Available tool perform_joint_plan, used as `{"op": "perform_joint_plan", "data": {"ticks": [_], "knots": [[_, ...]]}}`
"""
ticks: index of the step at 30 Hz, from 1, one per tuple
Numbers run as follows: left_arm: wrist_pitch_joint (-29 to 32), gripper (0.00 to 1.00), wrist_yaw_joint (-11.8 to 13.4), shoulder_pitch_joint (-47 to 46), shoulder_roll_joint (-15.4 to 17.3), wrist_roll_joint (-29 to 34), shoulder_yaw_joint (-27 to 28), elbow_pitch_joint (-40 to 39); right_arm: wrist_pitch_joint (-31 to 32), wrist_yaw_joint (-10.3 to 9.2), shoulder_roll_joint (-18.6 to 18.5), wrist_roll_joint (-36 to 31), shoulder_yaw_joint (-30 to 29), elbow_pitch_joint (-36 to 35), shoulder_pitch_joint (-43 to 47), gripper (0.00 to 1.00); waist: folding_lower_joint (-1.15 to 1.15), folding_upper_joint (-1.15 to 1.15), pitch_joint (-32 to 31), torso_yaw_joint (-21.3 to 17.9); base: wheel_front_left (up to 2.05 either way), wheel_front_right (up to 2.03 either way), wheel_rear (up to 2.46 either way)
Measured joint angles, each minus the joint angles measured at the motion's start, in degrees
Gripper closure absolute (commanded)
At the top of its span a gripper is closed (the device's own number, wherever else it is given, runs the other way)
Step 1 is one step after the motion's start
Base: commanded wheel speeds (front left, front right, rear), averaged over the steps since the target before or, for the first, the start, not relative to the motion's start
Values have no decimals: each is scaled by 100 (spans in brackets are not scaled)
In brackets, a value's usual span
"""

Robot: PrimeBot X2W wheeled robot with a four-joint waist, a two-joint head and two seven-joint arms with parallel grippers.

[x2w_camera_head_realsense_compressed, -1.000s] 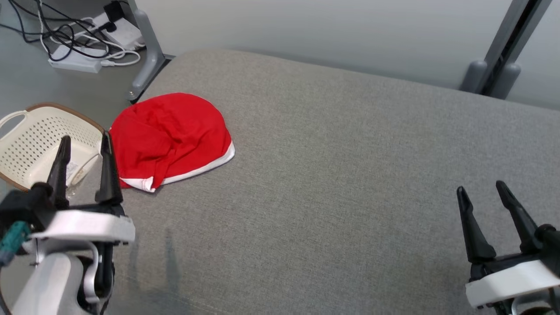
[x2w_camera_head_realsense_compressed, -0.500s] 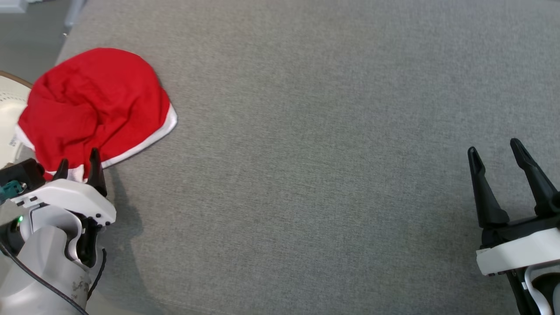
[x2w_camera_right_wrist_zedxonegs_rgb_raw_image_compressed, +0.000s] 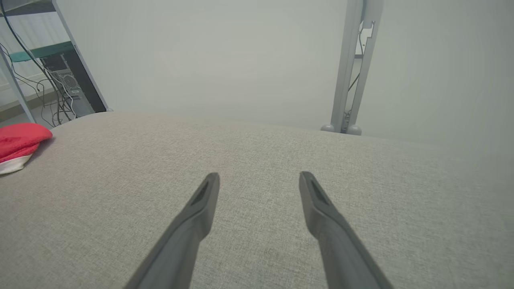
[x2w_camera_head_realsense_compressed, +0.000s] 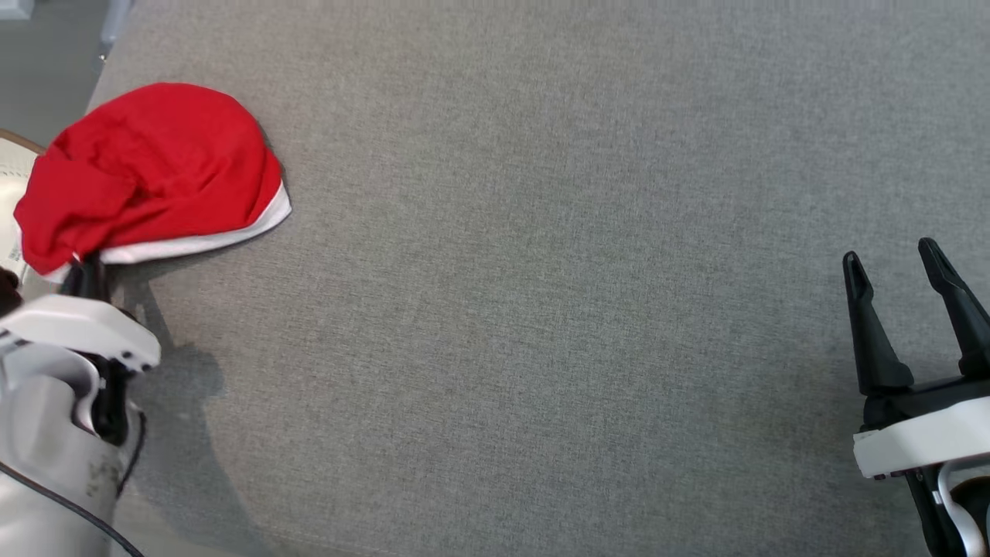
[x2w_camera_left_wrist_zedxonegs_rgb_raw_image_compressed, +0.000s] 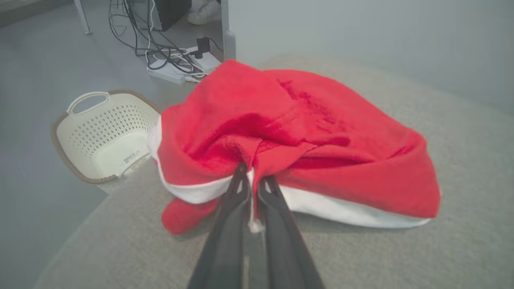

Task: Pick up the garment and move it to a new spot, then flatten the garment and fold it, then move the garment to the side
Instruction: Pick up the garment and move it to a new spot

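My left pincer (x2w_camera_left_wrist_zedxonegs_rgb_raw_image_compressed: 251,178) is clamped on the hem of the red garment (x2w_camera_head_realsense_compressed: 147,166), bunched at the bench's (x2w_camera_head_realsense_compressed: 541,309) far left. Right pincer (x2w_camera_head_realsense_compressed: 889,251) gapes, empty. Moving, flattening, folding all outstanding.

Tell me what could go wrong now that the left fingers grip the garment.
The left fingers pinch only a small fold of the garment at its white hem; it may slip out when lifted. It lies by the edge of the surface, near the basket; if dropped, it could fall off.
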Motion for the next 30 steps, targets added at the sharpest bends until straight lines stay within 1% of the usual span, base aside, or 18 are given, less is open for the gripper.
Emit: {"op": "perform_joint_plan", "data": {"ticks": [2,3,6,8,11,14,20,23,26,30], "knots": [[-40,100,59,-54,127,104,63,-243,-35,0,30,7,-42,36,25,0,0,0,-113,9,0,0,0],[-40,100,118,-52,205,175,142,-491,-66,0,53,13,-65,56,49,0,0,0,-179,12,0,0,0],[-49,100,324,12,416,480,394,-1427,-127,0,130,32,-125,108,126,0,0,0,-412,7,0,0,0],[-54,100,450,244,474,666,537,-2057,-169,0,179,38,-147,142,168,0,0,0,-587,-11,0,0,0],[-54,100,680,750,533,847,670,-2991,-249,0,274,42,-125,231,255,0,0,0,-866,-82,0,0,0],[-7,100,998,1402,573,994,694,-4018,-321,1,368,49,-115,282,371,0,0,0,-1135,-214,0,0,0],[587,100,1628,2933,542,1202,576,-6167,-396,0,501,48,-112,310,630,0,0,0,-1523,-617,0,0,0],[864,100,1864,3531,466,1277,448,-6976,-396,0,533,47,-68,311,696,0,0,0,-1635,-860,0,0,0],[1078,100,1973,3843,411,1378,250,-7504,-396,0,547,47,-65,289,696,0,0,0,-1705,-1104,0,0,0],[1271,100,2005,3861,377,1491,-35,-7819,-396,0,566,52,-21,275,667,0,0,0,-1731,-1443,0,0,0]]}}
